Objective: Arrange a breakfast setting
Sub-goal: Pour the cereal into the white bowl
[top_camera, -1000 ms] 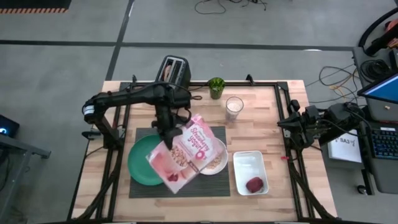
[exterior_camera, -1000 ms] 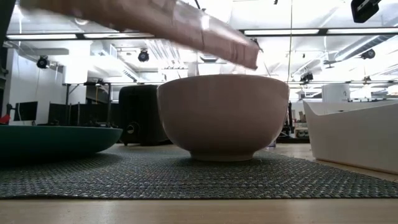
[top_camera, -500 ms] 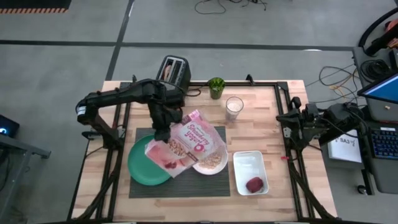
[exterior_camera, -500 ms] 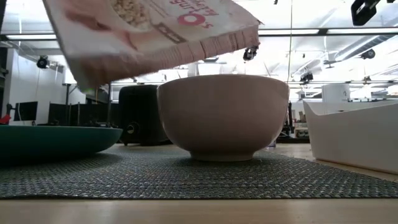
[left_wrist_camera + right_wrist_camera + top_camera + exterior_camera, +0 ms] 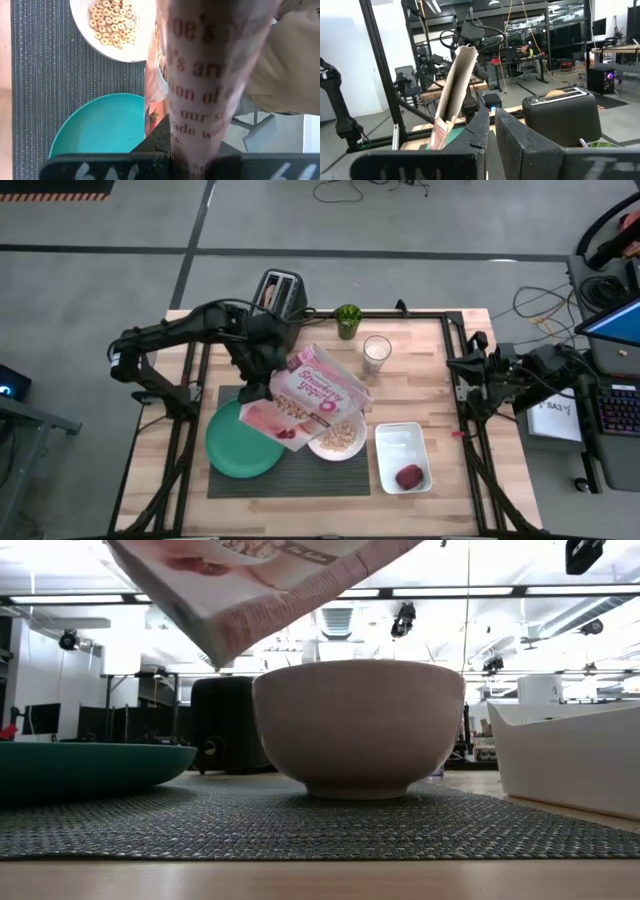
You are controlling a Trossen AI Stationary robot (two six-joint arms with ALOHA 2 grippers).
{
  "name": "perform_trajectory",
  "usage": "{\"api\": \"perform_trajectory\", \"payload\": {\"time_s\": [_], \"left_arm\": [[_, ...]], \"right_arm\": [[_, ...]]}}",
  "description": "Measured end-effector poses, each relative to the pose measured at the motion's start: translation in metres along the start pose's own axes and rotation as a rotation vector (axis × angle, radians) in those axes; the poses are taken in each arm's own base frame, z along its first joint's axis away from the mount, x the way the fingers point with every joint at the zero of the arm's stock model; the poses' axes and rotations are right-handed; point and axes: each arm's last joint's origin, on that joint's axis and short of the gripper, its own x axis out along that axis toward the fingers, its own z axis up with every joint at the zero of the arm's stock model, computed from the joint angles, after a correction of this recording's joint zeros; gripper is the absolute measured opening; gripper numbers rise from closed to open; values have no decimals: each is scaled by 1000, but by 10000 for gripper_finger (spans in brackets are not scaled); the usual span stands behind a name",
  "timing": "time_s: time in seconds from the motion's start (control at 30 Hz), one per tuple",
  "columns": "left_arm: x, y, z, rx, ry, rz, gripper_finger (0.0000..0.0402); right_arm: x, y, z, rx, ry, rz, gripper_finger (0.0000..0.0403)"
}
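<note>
Item: pink cereal box, tilted above white bowl, clamped in left gripper.

Box held aloft, probably to clear the cereal-filled bowl. Green plate at the bowl's 9 o'clock on the ribbed placemat; white dish at 3; milk glass at 1; toaster at 11. Right gripper closed, empty, parked at the table's 3 o'clock edge.

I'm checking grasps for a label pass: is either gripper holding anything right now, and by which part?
The left gripper holds the pink cereal box by one end, tilted above the white bowl. The right gripper holds nothing.
</note>
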Motion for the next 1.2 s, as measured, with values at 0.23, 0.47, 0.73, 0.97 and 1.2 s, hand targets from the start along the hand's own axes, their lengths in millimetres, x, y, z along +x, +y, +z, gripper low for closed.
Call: {"api": "perform_trajectory", "payload": {"time_s": [0.23, 0.47, 0.73, 0.97, 1.2], "left_arm": [[0, 0, -2, -102, 16, 3, 0], [-1, 0, -12, -409, 109, 25, 0], [-1, -4, -12, -677, 151, -89, 0], [0, -12, -12, -817, 232, -234, 0], [5, -14, -8, -894, 325, -373, 0]], "right_arm": [[0, 0, -2, -10, 16, 0, 22], [0, 0, -5, -31, 37, 2, 22], [-4, -3, -8, 0, 126, -5, 22], [-5, -3, -10, 5, 147, -8, 22], [-5, -3, -10, 4, 147, -8, 22]]}}
